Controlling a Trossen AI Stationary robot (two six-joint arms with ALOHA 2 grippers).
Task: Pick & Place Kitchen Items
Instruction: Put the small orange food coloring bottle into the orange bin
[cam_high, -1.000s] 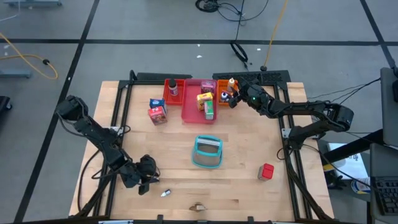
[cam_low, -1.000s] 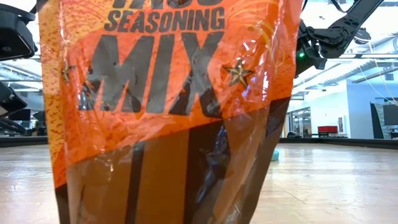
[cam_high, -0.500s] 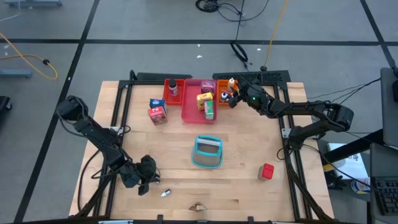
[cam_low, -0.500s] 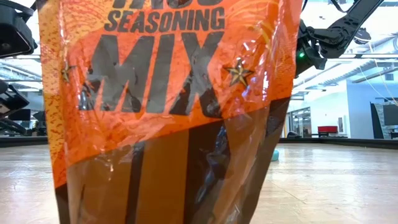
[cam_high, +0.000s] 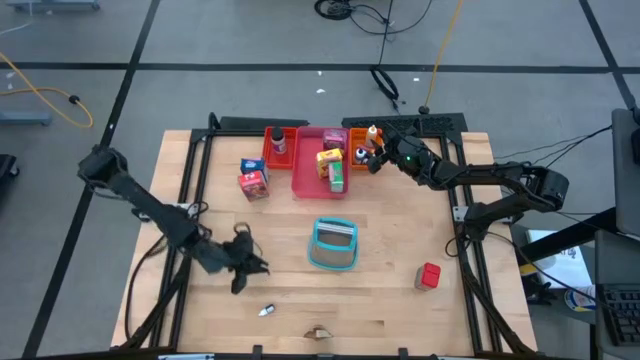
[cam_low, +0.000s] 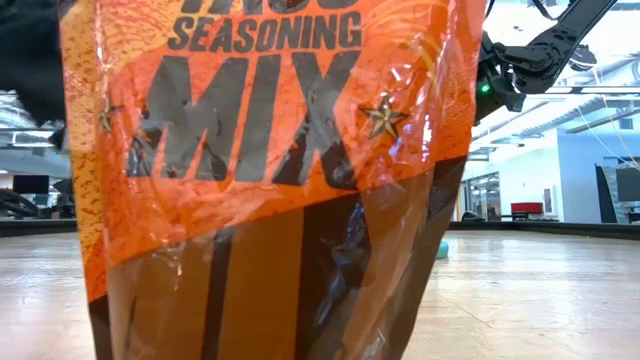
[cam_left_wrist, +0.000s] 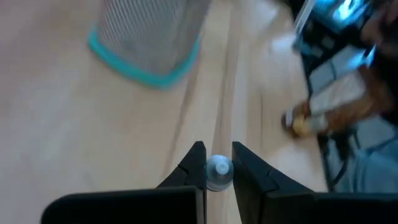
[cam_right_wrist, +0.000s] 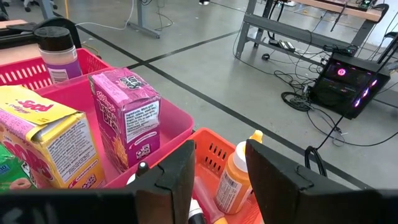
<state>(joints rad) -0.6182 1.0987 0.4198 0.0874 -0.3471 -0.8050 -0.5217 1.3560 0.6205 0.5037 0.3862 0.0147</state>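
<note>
Now: left claw (cam_left_wrist: 212, 167) pinches small cap (cam_left_wrist: 218, 170) btwn tips; keep squeeze firm, carry level to basket (cam_left_wrist: 147, 38) ahead. Right claw (cam_right_wrist: 219, 163) half-open, empty.

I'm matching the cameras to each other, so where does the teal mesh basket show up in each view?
High view: teal basket at the table's middle, between the two arms.
Low view: only a teal sliver shows past the seasoning mix packet, probably the basket.
Left wrist view: beyond the left gripper.
Right wrist view: not in it.
Shared landmark: the wooden table.
</note>
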